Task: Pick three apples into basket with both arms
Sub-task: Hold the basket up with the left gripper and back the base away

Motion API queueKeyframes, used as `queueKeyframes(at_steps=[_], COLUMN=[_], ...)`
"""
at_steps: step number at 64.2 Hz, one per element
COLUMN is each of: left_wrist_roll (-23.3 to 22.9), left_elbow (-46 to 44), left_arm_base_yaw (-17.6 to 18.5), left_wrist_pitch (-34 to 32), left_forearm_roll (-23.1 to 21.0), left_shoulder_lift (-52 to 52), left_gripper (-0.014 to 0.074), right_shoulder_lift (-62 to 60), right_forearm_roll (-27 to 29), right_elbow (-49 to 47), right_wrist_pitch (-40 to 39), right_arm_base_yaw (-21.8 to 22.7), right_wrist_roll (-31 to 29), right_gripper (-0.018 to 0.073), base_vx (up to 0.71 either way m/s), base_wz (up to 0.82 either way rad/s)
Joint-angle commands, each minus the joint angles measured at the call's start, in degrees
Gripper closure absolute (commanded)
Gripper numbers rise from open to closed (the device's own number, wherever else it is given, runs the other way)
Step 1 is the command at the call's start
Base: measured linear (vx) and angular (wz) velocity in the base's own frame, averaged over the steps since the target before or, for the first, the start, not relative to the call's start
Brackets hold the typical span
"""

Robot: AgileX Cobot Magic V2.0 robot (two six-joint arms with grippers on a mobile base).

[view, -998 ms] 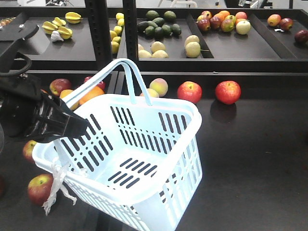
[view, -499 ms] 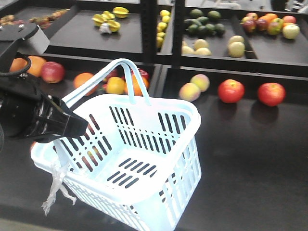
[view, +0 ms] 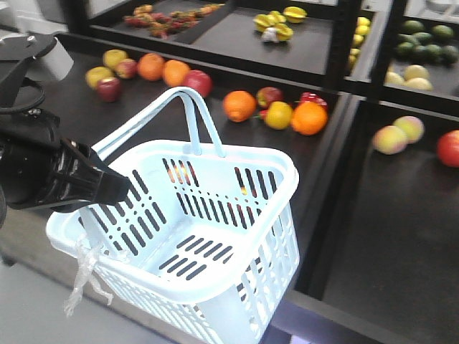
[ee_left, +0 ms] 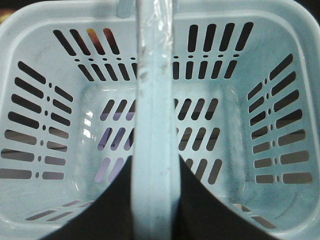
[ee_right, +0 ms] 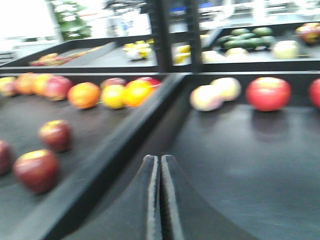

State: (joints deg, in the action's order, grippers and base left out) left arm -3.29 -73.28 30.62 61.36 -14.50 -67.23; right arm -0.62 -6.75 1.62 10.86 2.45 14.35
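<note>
Bright overhead light; R wrist view motion-blurred.

basket (view: 276, 251) is pale smooth plastic, handle (ee_left: 152, 125) looks scuffed (some clear crinkly film (ee_left: 162, 20) stuck on it too). shelf top (view: 387, 236) is dark, matt, faint sheen.

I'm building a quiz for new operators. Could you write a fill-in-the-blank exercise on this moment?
1. The inside of the basket is ___.
2. The left gripper is shut on the basket's ___.
3. The right gripper is shut and holds ___.
Missing words: empty; handle; nothing.
</note>
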Motion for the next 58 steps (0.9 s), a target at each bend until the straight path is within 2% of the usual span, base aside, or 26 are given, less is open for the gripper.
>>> queueKeyframes(at_steps=[1,58], left_wrist_roll=[-0.46,-0.41], left_elbow=[-1.71,-1.71], left_arm_base_yaw=[0.34,0.34], left_wrist_pitch=[-3.87,-3.71], left_forearm_roll=[-1.47,-1.47], left_shoulder_lift=[1.4,1.4], left_gripper=[0.0604,0.0604], right_shoulder_lift=[-0.61,-0.61], right_forearm_roll=[-0.58,-0.58], right_elbow=[0.87,0.87], right_wrist_pitch=[-4.07,-4.06], right_arm_base_yaw=[0.29,0.29], right_wrist_roll=[-0.31,-0.31], right_gripper=[0.0561,0.0561], base_vx=[-0.15,-0.15], base_wz=[0.57,0.58])
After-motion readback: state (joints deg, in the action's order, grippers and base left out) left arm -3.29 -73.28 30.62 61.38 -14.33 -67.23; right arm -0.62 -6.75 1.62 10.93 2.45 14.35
